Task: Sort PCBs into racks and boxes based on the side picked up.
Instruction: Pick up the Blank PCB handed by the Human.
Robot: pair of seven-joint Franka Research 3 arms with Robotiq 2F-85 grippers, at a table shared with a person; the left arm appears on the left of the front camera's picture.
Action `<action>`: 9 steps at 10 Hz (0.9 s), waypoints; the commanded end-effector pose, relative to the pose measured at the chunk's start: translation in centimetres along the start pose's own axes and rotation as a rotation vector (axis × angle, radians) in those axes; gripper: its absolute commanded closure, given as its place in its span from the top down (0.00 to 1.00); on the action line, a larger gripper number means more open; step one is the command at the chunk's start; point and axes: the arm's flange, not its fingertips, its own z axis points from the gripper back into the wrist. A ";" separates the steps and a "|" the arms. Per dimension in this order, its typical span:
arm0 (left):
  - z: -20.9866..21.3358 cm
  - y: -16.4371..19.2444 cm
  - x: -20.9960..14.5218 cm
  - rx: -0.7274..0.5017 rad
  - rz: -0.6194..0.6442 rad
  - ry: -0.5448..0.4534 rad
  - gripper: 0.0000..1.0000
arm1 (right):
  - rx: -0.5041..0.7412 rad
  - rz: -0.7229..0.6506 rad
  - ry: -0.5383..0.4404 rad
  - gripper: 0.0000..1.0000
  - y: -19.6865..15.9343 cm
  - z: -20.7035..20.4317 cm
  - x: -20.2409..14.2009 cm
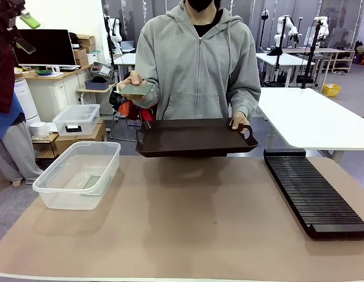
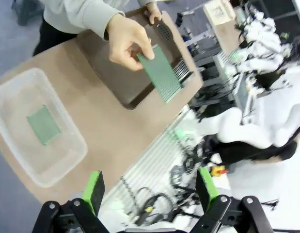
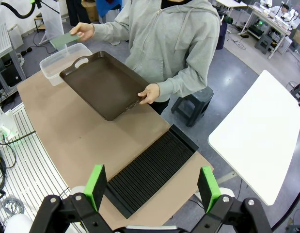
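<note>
Well beyond the open left gripper [image 2: 150, 187], a hand [image 2: 126, 41] holds a PCB [image 2: 162, 74].

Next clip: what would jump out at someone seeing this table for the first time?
A person at the far side holds a dark brown tray at the far edge of the table and, raised beside it, a thin green board. On the table's left stands a clear tub with a second green board lying flat in it. On the right lies a long black slotted rack.
</note>
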 end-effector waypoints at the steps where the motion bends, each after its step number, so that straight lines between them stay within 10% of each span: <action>1: 0.3 -0.1 0.8 -0.099 0.088 -0.066 1.00 | 0.004 0.002 0.000 1.00 0.2 -0.2 0.0; 7: -0.6 0.5 0.8 -0.068 0.052 -0.025 1.00 | 0.004 0.002 0.000 1.00 0.2 -0.2 0.0; 9: -3.7 1.5 2.0 -0.101 0.341 -0.133 1.00 | 0.004 0.002 0.000 1.00 0.2 -0.2 0.0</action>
